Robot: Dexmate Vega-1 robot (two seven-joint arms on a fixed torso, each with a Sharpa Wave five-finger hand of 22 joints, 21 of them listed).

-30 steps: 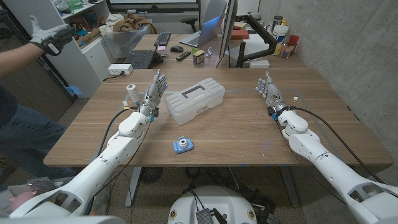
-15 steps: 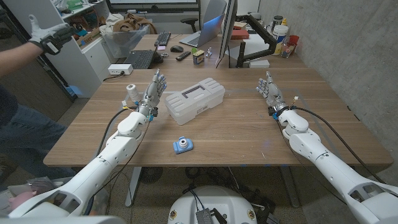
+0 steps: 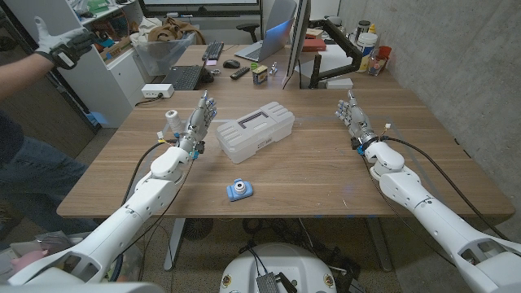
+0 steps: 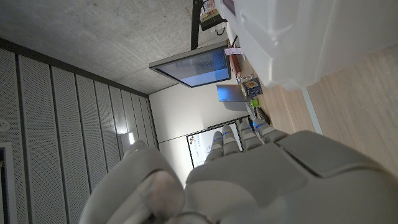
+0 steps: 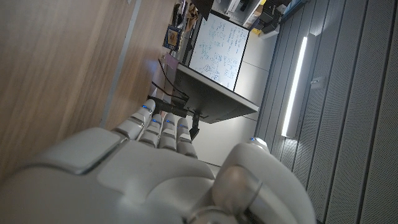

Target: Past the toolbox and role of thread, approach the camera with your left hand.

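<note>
Between spool (image 3: 172,122) and toolbox (image 3: 254,130), left hand (image 3: 199,122) stands with fingers straight, slightly apart, holding nothing. Camera (image 3: 238,190) lies on tabletop (image 3: 309,175) nearer the robot, untouched. Approach step barely begun; next, hand must draw back toward camera. Right hand (image 3: 352,119) empty, fingers extended.

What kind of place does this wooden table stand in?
Most likely an office or lab workspace: a monitor on an arm, a keyboard and a mouse stand at the table's far end, beside cluttered shelves.
</note>
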